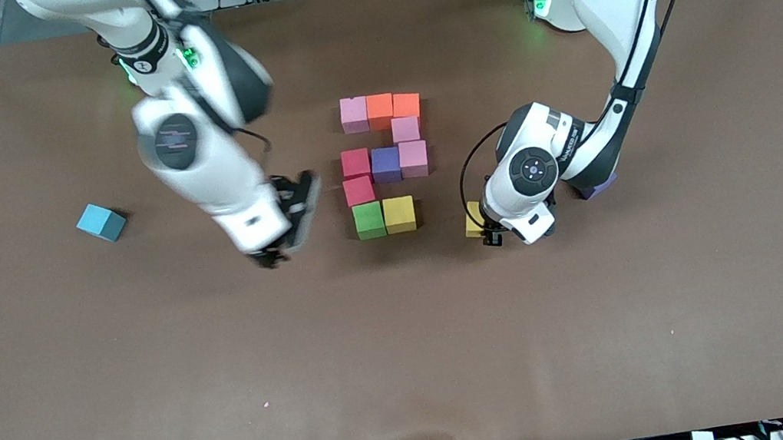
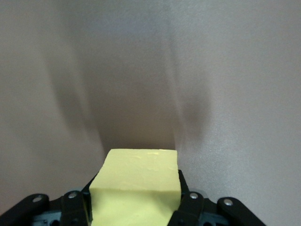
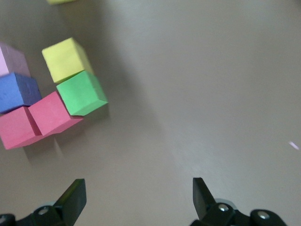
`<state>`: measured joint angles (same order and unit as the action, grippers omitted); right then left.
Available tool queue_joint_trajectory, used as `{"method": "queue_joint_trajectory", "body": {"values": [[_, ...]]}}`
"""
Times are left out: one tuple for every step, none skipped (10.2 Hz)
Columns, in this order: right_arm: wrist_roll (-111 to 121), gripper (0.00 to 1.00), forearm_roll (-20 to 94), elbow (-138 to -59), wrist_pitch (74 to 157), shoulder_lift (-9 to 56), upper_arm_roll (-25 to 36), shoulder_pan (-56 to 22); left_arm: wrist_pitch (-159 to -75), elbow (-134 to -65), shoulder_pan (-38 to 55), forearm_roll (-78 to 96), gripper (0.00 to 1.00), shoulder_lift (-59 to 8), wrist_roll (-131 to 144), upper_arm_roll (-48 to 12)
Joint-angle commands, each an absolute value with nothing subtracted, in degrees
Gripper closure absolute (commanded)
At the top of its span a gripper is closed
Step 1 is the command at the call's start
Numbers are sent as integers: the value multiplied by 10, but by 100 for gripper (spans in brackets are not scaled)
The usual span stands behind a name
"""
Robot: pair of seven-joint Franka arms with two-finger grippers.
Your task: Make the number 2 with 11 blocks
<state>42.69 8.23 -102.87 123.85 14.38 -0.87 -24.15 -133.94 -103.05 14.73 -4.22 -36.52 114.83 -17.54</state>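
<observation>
1. Ten matte foam blocks (image 1: 387, 164) are seen in a group at the middle of the table (image 1: 410, 341), with flat faces and soft edges.
2. In the front view, a pink block (image 1: 354, 114) and two orange ones lie in the top row; at 5 o'clock from them a pink block (image 1: 405, 129) lies.
3. Below, a red (image 1: 356, 164), a purple (image 1: 385, 164) and a pink block are set side by side.
4. A second red block (image 1: 358, 191) is at 6 o'clock of the first, then a green block (image 1: 368, 220) and a yellow block (image 1: 399, 214).
5. The left gripper (image 1: 491, 234) is clamped on a pale yellow cube (image 2: 136, 188), at 3 o'clock of the group.
6. The right gripper (image 1: 287, 220) hangs with its fingers wide apart, at 9 o'clock of the group, and nothing is held.
7. A light-blue cube (image 1: 101, 221) lies toward the right arm's end.
</observation>
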Motion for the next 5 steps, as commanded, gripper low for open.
{"method": "queue_joint_trajectory", "body": {"values": [[404, 0, 104, -1063, 1222, 71, -16, -169, -1345, -1020, 177, -52, 48, -372, 1203, -169], [404, 0, 104, -1065, 1221, 51, -16, -137, -1345, -1020, 182, -54, 49, -372, 1214, -169], [404, 0, 104, -1070, 1222, 33, -16, -107, -1346, -1020, 191, -54, 50, -373, 1225, -169], [395, 0, 103, -1072, 1215, 14, -16, -91, -1352, -1020, 193, -54, 50, -373, 1239, -170], [340, 0, 100, -1080, 1181, -8, -16, -68, -1355, -1020, 198, -54, 50, -373, 1248, -169]]}}
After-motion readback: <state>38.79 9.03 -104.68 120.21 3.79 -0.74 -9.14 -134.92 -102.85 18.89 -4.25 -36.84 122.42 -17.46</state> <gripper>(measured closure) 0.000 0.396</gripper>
